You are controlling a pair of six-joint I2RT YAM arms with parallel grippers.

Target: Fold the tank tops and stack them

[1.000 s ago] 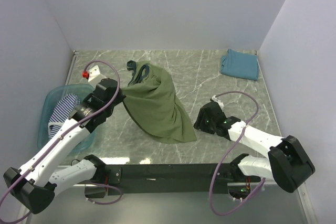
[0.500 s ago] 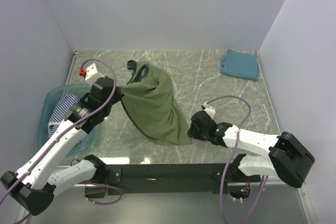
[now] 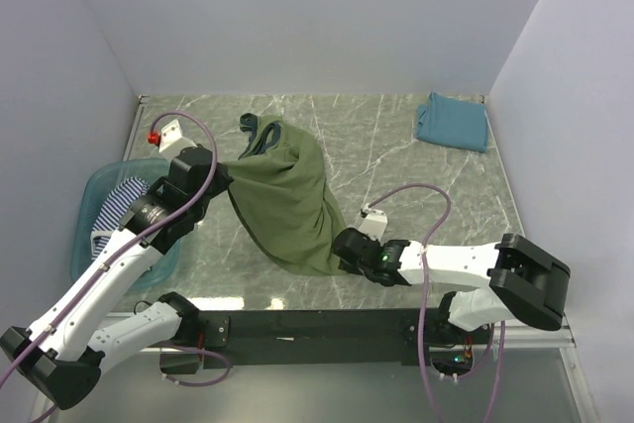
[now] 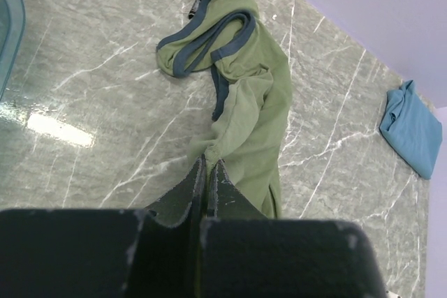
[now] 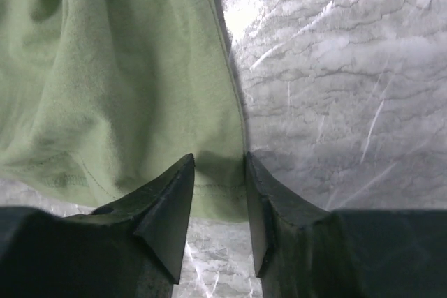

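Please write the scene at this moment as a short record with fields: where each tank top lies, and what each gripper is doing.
green top: olive-green tank top, unfolded and rumpled, mid-table, dark-trimmed straps toward the far side
left arm: left gripper shut, pinching a fold of the olive-green tank top
right arm: right gripper open, jaws on either side of the near hem, not yet clamped
blue top: teal-blue tank top, folded, far right corner
striped top: striped tank top, bunched inside the tub at the left
stack: not yet begun

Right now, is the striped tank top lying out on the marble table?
No, the striped tank top lies inside the teal tub at the left edge of the table.
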